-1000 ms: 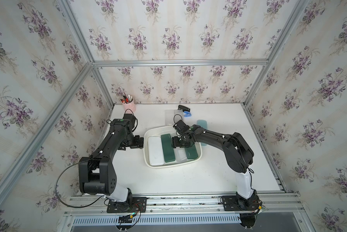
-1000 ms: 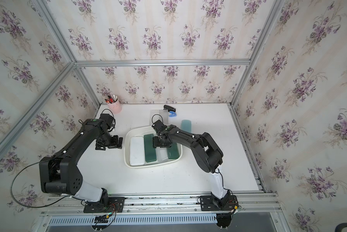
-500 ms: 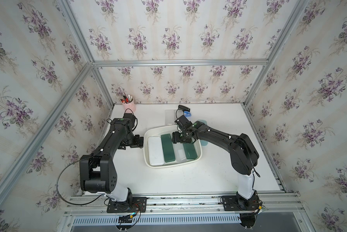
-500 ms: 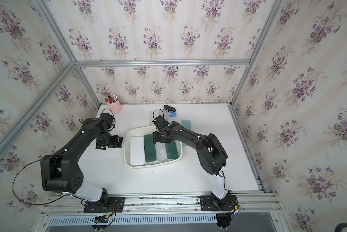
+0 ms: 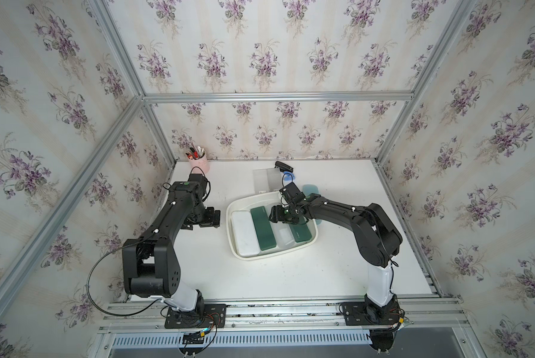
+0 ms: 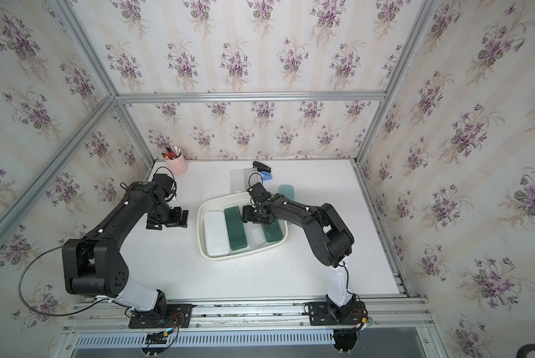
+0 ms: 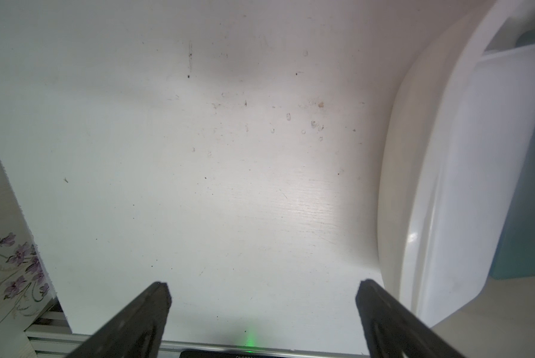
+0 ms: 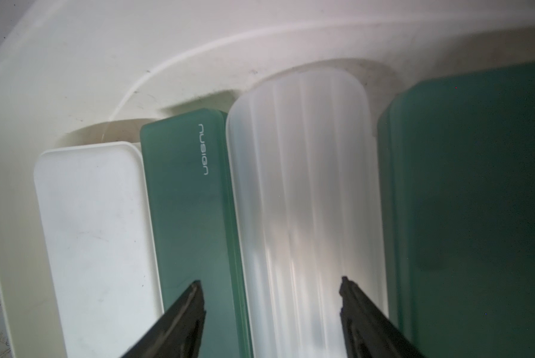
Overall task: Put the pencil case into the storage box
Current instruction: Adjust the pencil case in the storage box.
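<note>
The white storage box [image 5: 239,254] [image 6: 210,256] stands mid-table and holds several pencil cases side by side: a white one [image 5: 244,232], a dark green one [image 5: 262,227], a ribbed translucent one [image 8: 303,186] and another green one [image 5: 298,232]. My right gripper [image 5: 278,215] [image 8: 271,283] hovers open over the box's far end. One of its fingers is above the dark green case [image 8: 192,201], the other above the translucent case's edge, and nothing is held. A pale teal pencil case [image 5: 310,189] [image 6: 286,190] lies on the table behind the box. My left gripper [image 5: 212,217] [image 7: 263,286] is open over bare table, left of the box.
A pink pen cup [image 5: 199,161] stands at the back left corner. Two clear flat cases [image 5: 264,179], a black stapler-like object [image 5: 283,167] and a small blue item [image 5: 289,177] lie behind the box. Aluminium frame posts and papered walls enclose the table.
My right gripper has shifted slightly toward the box's far end above the cases. The box and the cases in it have shifted slightly to the right; the left arm has barely moved.
</note>
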`<action>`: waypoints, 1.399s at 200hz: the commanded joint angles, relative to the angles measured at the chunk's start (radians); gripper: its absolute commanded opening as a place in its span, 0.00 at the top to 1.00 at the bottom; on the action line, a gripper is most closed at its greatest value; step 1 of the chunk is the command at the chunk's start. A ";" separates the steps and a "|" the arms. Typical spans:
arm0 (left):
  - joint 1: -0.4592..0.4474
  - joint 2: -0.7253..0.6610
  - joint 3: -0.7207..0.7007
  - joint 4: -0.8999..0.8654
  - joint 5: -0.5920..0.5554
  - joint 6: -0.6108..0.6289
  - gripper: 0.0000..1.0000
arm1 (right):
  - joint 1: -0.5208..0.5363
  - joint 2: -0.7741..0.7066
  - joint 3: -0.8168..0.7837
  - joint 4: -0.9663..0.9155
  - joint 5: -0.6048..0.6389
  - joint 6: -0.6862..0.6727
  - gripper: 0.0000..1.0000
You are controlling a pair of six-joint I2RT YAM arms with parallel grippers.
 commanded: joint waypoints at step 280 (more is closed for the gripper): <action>-0.074 -0.015 0.107 -0.092 0.064 -0.063 0.01 | -0.006 0.113 0.243 -0.500 0.349 -0.208 0.13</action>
